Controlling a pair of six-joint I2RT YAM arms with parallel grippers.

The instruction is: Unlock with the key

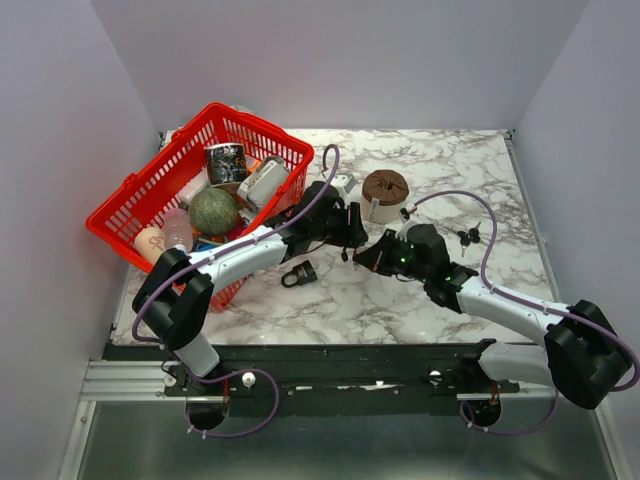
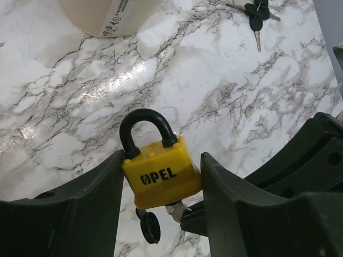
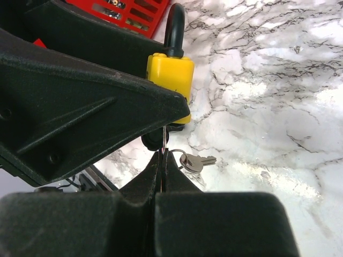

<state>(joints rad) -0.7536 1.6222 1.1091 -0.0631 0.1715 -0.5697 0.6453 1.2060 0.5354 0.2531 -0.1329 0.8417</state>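
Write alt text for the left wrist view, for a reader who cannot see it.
A yellow padlock with a black shackle, marked OPEL, is gripped by the left tool over a marble table. A small silvery key meets its underside; more keys lie at the top right.

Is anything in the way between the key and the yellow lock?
Nothing visible. The right gripper pinches the key, whose blade runs straight up to the yellow padlock's underside. The left gripper holds that padlock. A spare key dangles off to the side.
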